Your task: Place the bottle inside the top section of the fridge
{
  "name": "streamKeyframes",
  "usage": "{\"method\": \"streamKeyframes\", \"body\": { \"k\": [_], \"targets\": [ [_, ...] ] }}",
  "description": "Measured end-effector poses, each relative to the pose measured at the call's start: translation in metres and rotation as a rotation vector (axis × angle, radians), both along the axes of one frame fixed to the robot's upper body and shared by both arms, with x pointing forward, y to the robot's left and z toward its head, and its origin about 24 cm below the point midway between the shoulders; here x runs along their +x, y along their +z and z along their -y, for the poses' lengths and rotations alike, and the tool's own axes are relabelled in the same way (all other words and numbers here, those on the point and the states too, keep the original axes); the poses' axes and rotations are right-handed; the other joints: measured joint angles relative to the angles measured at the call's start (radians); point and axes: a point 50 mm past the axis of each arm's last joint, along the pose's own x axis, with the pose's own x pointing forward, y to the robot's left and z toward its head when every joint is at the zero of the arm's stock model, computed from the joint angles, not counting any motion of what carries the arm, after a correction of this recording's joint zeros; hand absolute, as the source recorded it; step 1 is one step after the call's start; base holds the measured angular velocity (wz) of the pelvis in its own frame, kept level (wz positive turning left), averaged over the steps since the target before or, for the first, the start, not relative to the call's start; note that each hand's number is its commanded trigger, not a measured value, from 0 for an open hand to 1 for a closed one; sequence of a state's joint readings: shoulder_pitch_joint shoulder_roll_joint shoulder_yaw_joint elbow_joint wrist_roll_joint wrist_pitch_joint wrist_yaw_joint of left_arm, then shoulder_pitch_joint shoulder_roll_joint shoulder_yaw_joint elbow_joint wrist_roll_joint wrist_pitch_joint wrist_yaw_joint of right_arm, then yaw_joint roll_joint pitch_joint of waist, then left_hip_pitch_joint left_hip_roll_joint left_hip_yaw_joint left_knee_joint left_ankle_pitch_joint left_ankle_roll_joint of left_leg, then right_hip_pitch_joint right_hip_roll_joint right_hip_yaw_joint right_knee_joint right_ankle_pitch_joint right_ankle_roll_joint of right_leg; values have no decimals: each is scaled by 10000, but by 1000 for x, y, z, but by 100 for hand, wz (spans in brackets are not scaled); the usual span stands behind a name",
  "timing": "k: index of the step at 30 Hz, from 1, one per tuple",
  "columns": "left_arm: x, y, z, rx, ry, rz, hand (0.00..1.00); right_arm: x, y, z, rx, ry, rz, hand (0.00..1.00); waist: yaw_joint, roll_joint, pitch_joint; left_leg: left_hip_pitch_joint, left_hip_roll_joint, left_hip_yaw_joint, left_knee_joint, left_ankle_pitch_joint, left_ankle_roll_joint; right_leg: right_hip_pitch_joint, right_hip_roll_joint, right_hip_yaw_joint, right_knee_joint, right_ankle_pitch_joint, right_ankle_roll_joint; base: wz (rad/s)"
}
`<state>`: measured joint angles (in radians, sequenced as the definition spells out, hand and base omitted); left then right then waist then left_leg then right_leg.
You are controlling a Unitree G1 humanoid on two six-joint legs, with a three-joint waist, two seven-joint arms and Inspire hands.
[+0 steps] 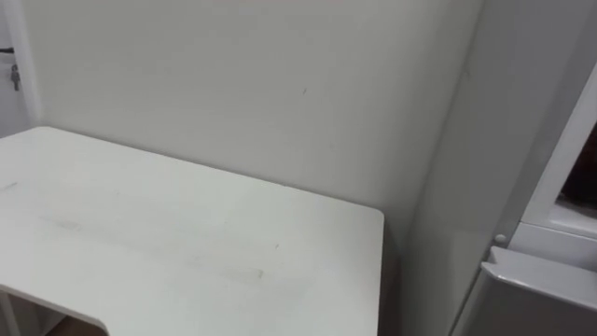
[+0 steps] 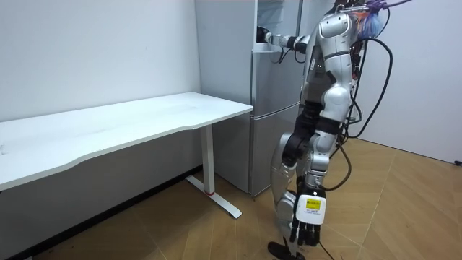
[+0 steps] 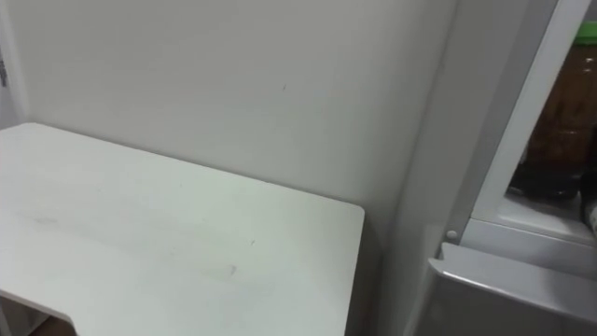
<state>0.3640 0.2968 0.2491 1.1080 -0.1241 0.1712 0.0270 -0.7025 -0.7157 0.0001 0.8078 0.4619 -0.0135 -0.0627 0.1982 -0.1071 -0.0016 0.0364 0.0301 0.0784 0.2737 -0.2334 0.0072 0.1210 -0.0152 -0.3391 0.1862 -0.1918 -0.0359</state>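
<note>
The bottle (image 3: 558,140) is inside the upper fridge (image 3: 508,159). The right hand (image 2: 264,36) reaches in there, probably to set it down; whether its fingers clamp it, I cannot tell. The left hand (image 2: 304,230) hangs idle, fingers relaxed.

Table (image 1: 187,243) backs onto wall (image 1: 233,75). Fridge (image 3: 522,289) stands just right of table, along same wall. Bottle (image 3: 560,121) sits inside upper compartment (image 3: 539,202). Robot stands before fridge.
</note>
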Motion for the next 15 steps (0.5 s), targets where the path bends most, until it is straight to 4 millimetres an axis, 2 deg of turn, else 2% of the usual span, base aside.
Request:
{"method": "streamKeyframes", "body": {
  "k": [3, 5, 15],
  "targets": [
    [-1, 0, 0, -2, 4, -23, 0, -2, 0, 0, -96, 23, 39, 0, -3, -2, 0, 20, -2, -8, -16, -15, 16, -24, 2, 56, 1, -74, 186, 0],
    [-1, 0, 0, 9, -19, -43, 0, -3, 1, -1, -154, 55, 126, 0, -15, -11, 0, 35, -6, 2, -36, -18, 19, -31, -3, 73, 1, -104, 239, -2],
    [1, 0, 0, 48, -149, 11, 0, -8, 0, -2, -99, -37, 365, 0, -25, -50, -10, 123, -12, 6, -62, -47, 28, 89, -11, 79, 16, -61, 175, 0]
  ]
}}
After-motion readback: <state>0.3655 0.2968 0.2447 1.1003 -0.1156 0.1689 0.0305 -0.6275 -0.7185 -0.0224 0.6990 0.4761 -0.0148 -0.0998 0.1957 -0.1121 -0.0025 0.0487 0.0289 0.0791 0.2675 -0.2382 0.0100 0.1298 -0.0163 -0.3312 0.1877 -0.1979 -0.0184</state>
